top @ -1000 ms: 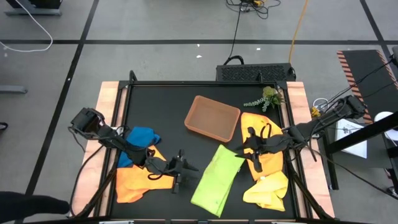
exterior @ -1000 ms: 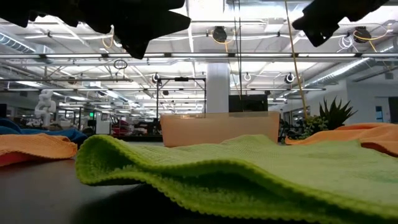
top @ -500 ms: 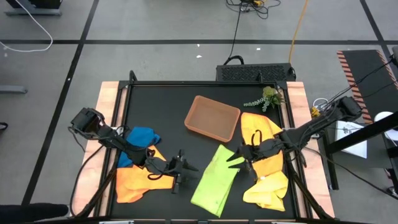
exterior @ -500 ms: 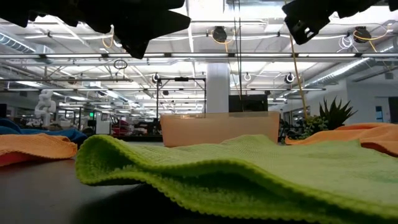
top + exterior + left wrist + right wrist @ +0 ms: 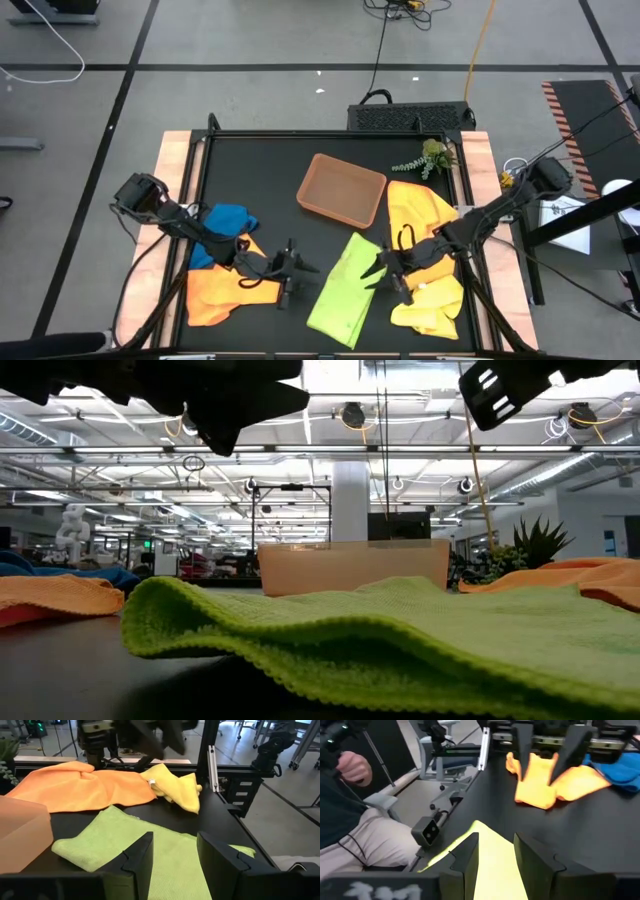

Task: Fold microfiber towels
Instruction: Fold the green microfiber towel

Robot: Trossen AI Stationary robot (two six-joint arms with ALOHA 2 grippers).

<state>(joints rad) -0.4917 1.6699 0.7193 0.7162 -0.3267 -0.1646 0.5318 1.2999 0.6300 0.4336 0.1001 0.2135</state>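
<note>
The lime green towel (image 5: pixel 348 288) is lying between both spread, empty claws, left claw (image 5: pixel 292 272) at nine o'clock, right claw (image 5: pixel 385 272) nearer at three.

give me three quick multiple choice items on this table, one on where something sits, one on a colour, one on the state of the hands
1. Where does the lime green towel lie?
A. inside the brown tray
B. on the table between the two hands
C. under the blue towel

2. What colour is the towel nearest the plant sprig?
A. blue
B. lime green
C. orange

3. What are the left hand and right hand holding?
A. each holds a towel
B. both are open, holding nothing
C. only the right holds a towel

Answers:
1. B, it lies flat between them, below the brown tray in the high view.
2. C, the orange towel begins just below the sprig.
3. B, both wrist views show a clear gap between the fingers.
</note>
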